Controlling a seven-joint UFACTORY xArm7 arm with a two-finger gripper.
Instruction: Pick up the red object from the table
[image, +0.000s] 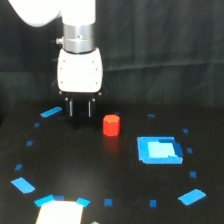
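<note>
Exterior view, the only one on hand: the xArm's white gripper (80, 107) hangs tip-down over the black table (100, 170), its two dark fingers (70, 107) pointing at the surface with a visible gap between them, so the jaws stand apart and hold nothing. Whether the fingertips touch the tabletop or hover just above it cannot be told against the dark surface.

The red object (111, 125), a short red-orange hexagonal prism, stands upright on the table just beside the gripper, toward the exterior view's right and a little lower in frame, which likely means nearer the camera. It is not between the fingers; it sits clear of the right-hand finger, with bare table between them. Standing on end, it offers flat sides, not a round profile, so a slight wrist turn may be needed.

Farther toward the view's right lies the bright blue square patch (158, 149), well apart from the prism, and small blue tape marks (51, 112) dot the table around.

My judgement: the pick is not yet begun, and the coming move turns on a short sideways shift to centre the open fingers over the prism.
</note>
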